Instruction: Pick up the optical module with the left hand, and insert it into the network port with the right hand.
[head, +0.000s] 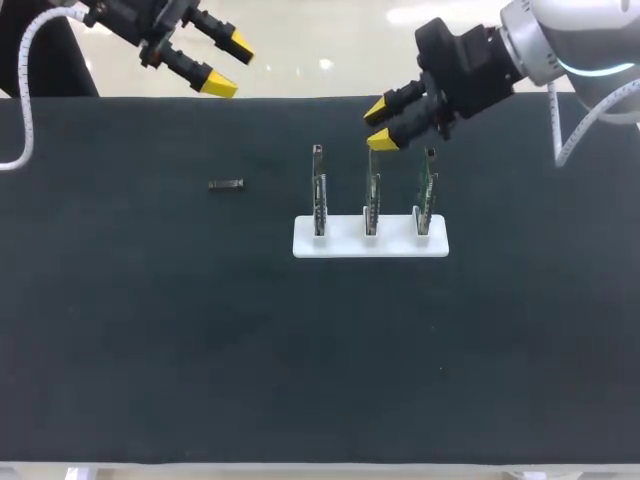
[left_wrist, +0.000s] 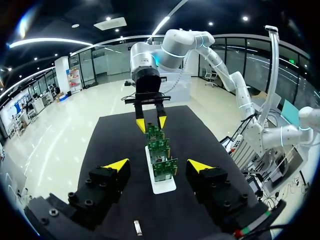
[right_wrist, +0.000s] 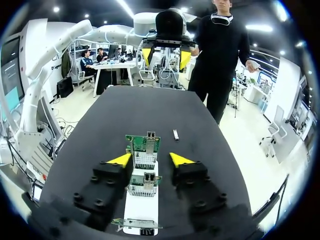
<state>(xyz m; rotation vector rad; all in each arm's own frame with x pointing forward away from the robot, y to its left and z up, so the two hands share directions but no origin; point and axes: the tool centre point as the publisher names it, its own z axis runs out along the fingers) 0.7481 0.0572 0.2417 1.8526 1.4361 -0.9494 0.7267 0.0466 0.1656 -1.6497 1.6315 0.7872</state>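
The optical module (head: 226, 184), a small dark bar, lies flat on the black table left of the white stand (head: 345, 243). It also shows beneath my left gripper (left_wrist: 158, 165) as the module (left_wrist: 137, 227), and beyond the boards as the module (right_wrist: 175, 134). Three green port boards stand upright in the stand: left (head: 318, 190), middle (head: 371, 195), right (head: 426, 195). My left gripper (head: 226, 65) hangs open and empty at the table's far left edge. My right gripper (head: 381, 124) hovers just above the middle board with its fingers apart, holding nothing; in its own view the gripper (right_wrist: 150, 160) flanks the boards (right_wrist: 144, 146) without touching them.
A black mat (head: 200, 340) covers the table. The stand with its boards is the only obstacle, at the middle. A white cable (head: 24, 120) hangs by the left arm.
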